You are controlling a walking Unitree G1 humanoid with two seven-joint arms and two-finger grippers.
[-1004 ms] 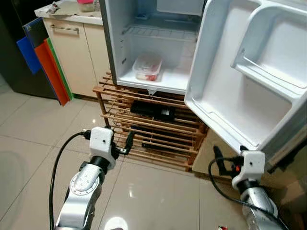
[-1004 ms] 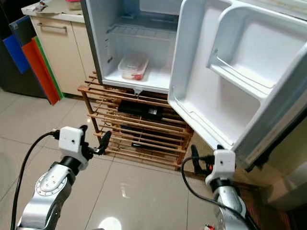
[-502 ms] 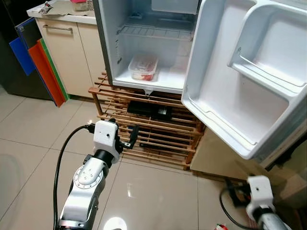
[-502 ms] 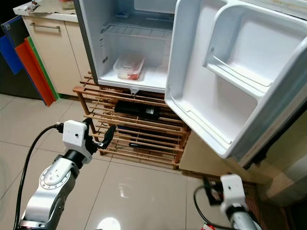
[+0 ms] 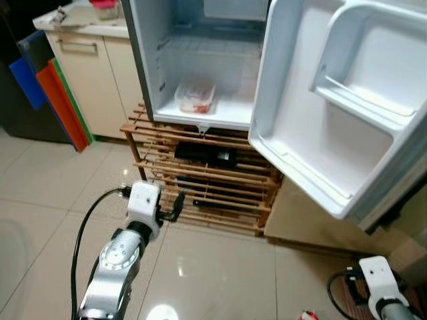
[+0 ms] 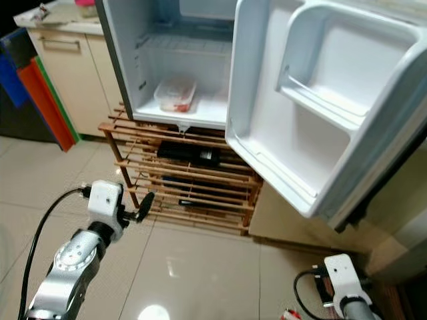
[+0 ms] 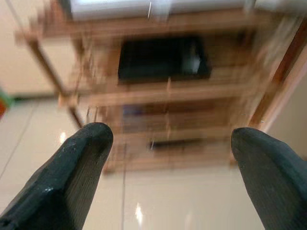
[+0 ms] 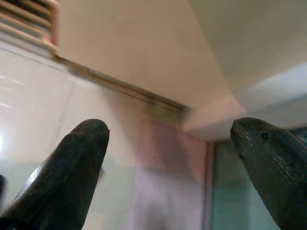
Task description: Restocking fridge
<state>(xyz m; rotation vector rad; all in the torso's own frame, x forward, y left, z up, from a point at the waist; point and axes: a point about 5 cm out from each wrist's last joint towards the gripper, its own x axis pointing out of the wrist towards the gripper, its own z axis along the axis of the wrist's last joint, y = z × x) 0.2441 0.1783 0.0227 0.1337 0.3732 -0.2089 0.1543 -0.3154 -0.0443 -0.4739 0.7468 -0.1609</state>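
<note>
The small fridge (image 5: 200,67) stands open, its white door (image 5: 347,113) swung out to the right with bare door shelves. A clear lidded food container (image 5: 196,97) with red contents lies on the fridge's bottom shelf. My left gripper (image 5: 175,207) is low in front of the wooden rack (image 5: 200,180) under the fridge. In the left wrist view its fingers (image 7: 81,158) are spread wide with nothing between them. My right gripper (image 8: 168,139) hangs near the floor at the lower right, below the door, open and holding nothing; its white wrist (image 5: 373,275) is visible.
A black box (image 5: 207,155) lies on the slatted rack. A beige cabinet (image 5: 87,80) stands to the left, with blue, red and green boards (image 5: 53,100) leaning against it. The open door overhangs the floor on the right. A small red-and-white item (image 5: 308,315) lies on the tiles.
My right arm has dropped from just under the door to the lower right corner. The left arm has stayed before the rack, sinking slightly. The camera has shifted a little.
</note>
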